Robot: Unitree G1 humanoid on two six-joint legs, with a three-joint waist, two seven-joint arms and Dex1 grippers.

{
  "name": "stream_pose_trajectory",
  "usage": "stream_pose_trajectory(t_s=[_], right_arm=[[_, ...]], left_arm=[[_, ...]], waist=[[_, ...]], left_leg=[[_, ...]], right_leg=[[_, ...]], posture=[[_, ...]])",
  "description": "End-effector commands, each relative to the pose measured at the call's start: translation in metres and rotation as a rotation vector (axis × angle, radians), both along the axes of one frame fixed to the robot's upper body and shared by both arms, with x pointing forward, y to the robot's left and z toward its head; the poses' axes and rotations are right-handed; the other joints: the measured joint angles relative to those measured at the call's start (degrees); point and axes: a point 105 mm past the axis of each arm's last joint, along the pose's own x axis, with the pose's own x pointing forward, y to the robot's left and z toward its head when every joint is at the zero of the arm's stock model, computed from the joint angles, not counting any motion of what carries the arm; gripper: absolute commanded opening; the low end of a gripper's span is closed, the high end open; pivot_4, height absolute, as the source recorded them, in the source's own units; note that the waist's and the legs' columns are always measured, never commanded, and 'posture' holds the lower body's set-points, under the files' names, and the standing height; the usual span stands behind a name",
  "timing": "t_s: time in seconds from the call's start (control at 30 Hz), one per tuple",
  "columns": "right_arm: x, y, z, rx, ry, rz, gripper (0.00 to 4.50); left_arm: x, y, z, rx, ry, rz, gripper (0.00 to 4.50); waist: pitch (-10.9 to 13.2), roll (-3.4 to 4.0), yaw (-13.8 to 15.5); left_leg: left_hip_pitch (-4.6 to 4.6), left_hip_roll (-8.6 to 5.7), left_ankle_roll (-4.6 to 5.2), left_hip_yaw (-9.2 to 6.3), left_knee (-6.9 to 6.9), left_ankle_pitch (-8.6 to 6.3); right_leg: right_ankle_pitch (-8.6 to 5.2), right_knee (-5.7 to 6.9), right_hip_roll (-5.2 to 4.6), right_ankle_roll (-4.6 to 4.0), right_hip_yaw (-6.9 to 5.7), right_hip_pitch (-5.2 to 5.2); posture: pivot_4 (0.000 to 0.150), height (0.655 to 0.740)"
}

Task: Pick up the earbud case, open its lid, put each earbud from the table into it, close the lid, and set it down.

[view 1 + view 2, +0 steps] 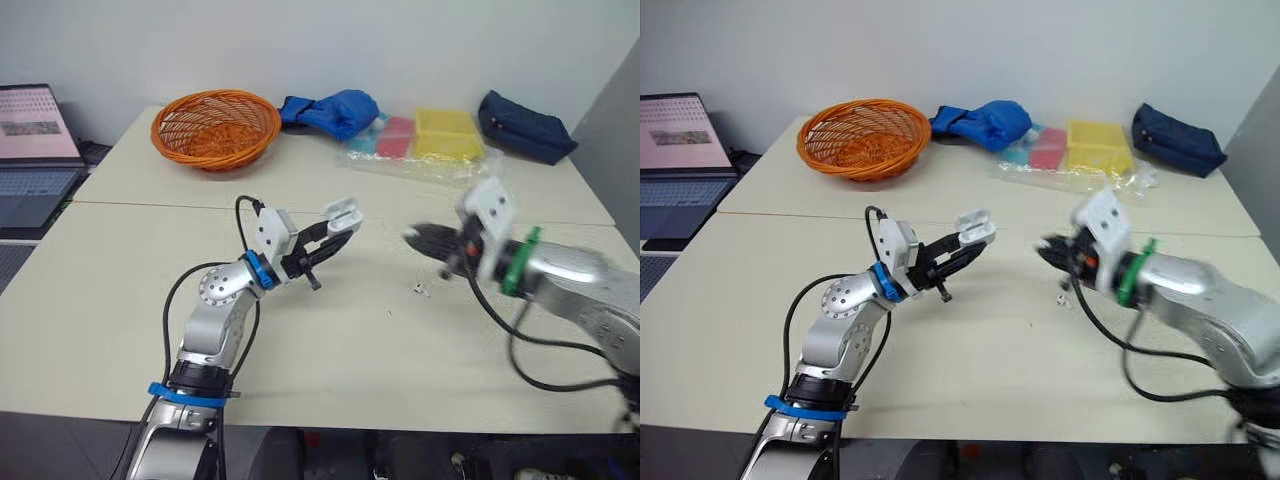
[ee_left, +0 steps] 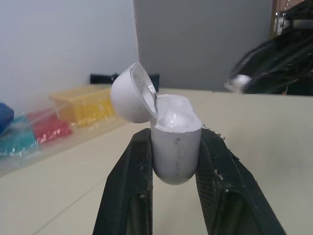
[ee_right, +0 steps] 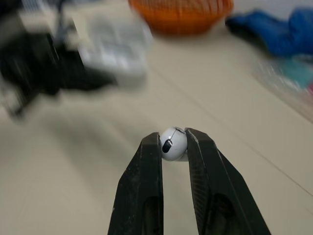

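Left claw (image 2: 175, 138) is clenched on the lower body of the white rounded plastic earbud case (image 2: 174, 159), which is held upright above the cream tabletop (image 1: 350, 360), clear of its surface. The case's hinged domed lid (image 2: 128, 95) is swung open to one side, and a rounded white form is seen seated in the case's well, though it cannot be identified. Right claw (image 3: 173, 138) is closed on a small white earbud (image 3: 171, 146), pinched at the fingertips and raised above the tabletop, well apart from the case and on the robot's right of it. A small pale object (image 1: 421, 290), too small to be identified, lies on the tabletop below the right claw. Along the far edge of the tabletop are set an orange woven basket (image 1: 215, 127), a blue fabric bag (image 1: 335, 110), a yellow plastic box (image 1: 447, 133) in clear wrap and a dark navy pouch (image 1: 525, 127). An open laptop (image 1: 35, 150) is seen beyond the tabletop's left edge.
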Motion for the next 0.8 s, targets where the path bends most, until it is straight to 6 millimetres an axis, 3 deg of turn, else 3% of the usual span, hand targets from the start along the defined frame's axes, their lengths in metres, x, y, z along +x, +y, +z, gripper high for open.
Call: stream_pose_trajectory(t_s=[0.03, 0.2, 0.4, 0.63, 0.8], right_arm=[[-0.018, -0.029, -0.001, -0.231, 0.057, 0.139, 0.36], [-0.04, -0.089, -0.031, -0.432, 0.284, 0.18, 0.36], [-0.058, -0.13, -0.063, -0.536, 0.439, 0.14, 0.36], [-0.057, -0.152, -0.076, -0.582, 0.488, 0.025, 0.36], [-0.057, -0.155, -0.083, -0.569, 0.511, -0.03, 0.36]], left_arm=[[-0.006, -0.003, 0.01, 0.002, -0.062, -0.044, 0.8], [-0.007, -0.004, 0.01, -0.003, -0.062, -0.046, 0.8], [-0.012, -0.005, 0.006, -0.003, -0.051, -0.051, 0.8], [-0.015, -0.004, 0.004, 0.0, -0.04, -0.042, 0.8], [-0.018, -0.003, 0.005, 0.002, -0.035, -0.039, 0.8]], waist=[[0.0, 0.02, -0.1], [0.0, 0.02, 0.2], [0.0, 0.04, 0.3], [0.0, 0.06, 0.2], [0.0, 0.06, 0.3]], left_leg=[[0.01, 0.02, 0.03, 0.02, -0.02, -0.02], [0.05, 0.07, 0.04, 0.01, -0.04, -0.03], [0.09, 0.03, 0.04, 0.14, 0.14, -0.03], [0.17, 0.02, 0.03, 0.19, 0.22, -0.02], [0.18, 0.01, 0.03, 0.21, 0.2, -0.03]], right_leg=[[0.0, -0.01, 0.03, 0.0, 0.01, -0.01], [-0.04, -0.04, 0.06, -0.03, -0.03, 0.01], [0.01, 0.05, 0.02, 0.05, 0.02, 0.04], [0.06, 0.14, 0.02, 0.09, 0.07, 0.07], [0.07, 0.12, 0.02, 0.11, 0.09, 0.1]], posture=[[0.15, 0.74], [0.15, 0.74], [0.15, 0.74], [0.15, 0.74], [0.15, 0.74]])
